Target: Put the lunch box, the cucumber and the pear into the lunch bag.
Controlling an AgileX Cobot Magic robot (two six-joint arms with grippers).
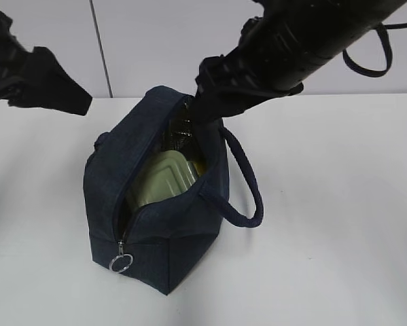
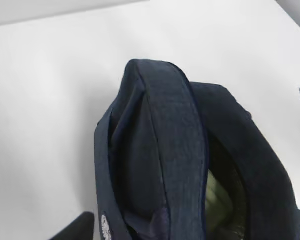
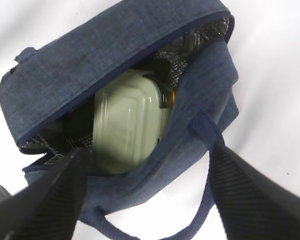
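The navy lunch bag [image 1: 155, 224] stands unzipped on the white table, its strap handle [image 1: 247, 187] hanging to the right. Inside lies the pale green lunch box [image 3: 127, 120], also visible from outside [image 1: 164, 180]. Beside the box an orange sliver of the pear [image 3: 171, 98] shows; the cucumber I cannot make out in the dark interior. My right gripper [image 3: 148, 152] hovers over the bag's near wall, its jaws wide apart and empty. My left gripper [image 1: 77, 102] hangs just off the bag's far-left end; only one finger [image 2: 73, 231] shows, far to the side, touching nothing.
The zipper's metal ring pull [image 1: 121, 262] hangs at the bag's front corner. Silver foil lining [image 3: 200, 35] shows along the bag's mouth. White table [image 1: 339, 258] surrounds the bag, with a wall behind. A black cable loop [image 1: 373, 58] hangs from the right arm.
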